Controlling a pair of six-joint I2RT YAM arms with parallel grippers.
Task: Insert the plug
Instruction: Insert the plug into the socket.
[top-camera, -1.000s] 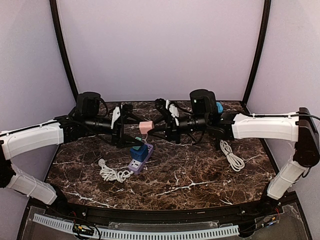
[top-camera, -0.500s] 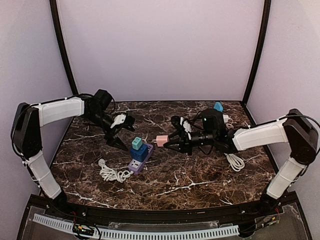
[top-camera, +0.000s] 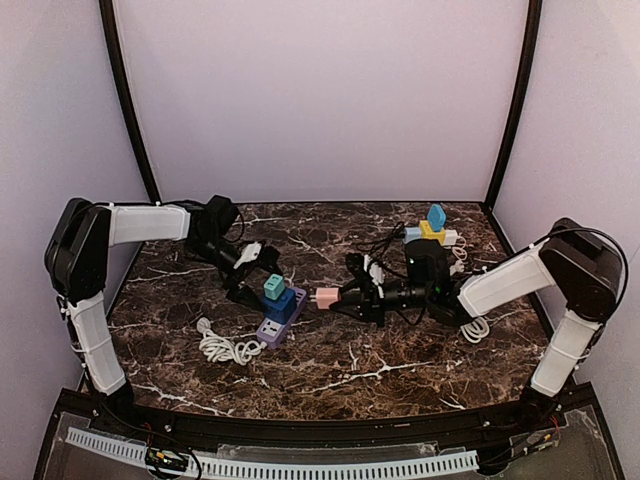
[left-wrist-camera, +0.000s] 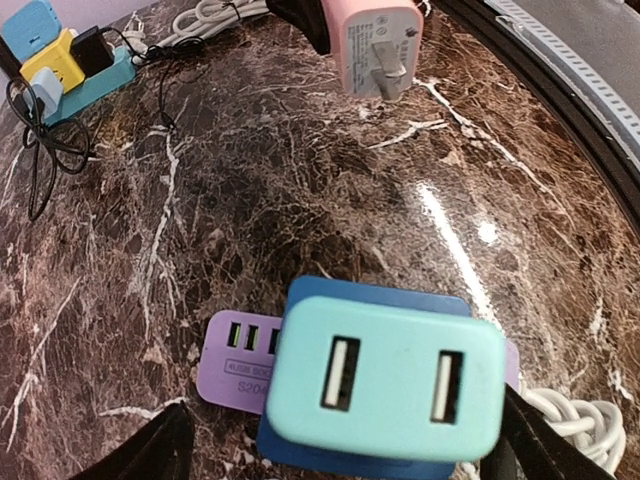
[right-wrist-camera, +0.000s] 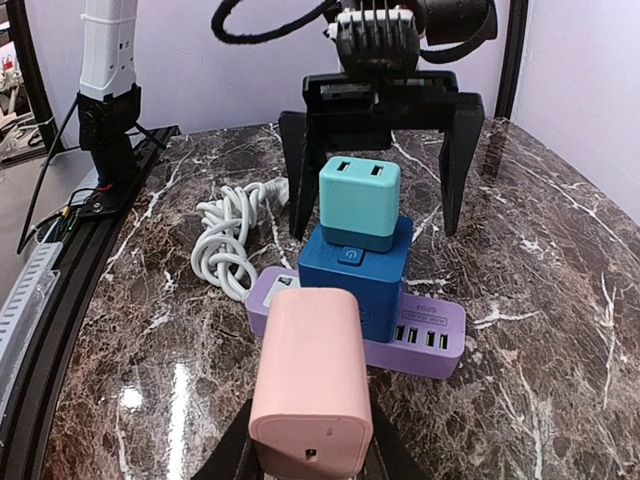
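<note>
The pink plug (top-camera: 325, 297) hangs just right of the purple power strip (top-camera: 269, 331), and my right gripper (top-camera: 343, 297) is shut on it. In the right wrist view the plug (right-wrist-camera: 310, 380) points at the strip (right-wrist-camera: 432, 336), which carries a blue adapter (right-wrist-camera: 355, 275) with a teal USB adapter (right-wrist-camera: 360, 200) on top. My left gripper (top-camera: 252, 272) stands open on the far side of that stack, holding nothing. From the left wrist, the teal adapter (left-wrist-camera: 385, 385) fills the foreground, and the plug (left-wrist-camera: 372, 40) shows its two prongs beyond.
The strip's coiled white cord (top-camera: 225, 348) lies to its left. A second, teal strip with yellow and blue adapters (top-camera: 432, 225) and black cables sits at the back right. Another white cord (top-camera: 470, 325) lies under my right arm.
My left gripper has let go of the pink plug, opened and drawn back left, down behind the stack. My right gripper has carried the plug down toward the strip.
</note>
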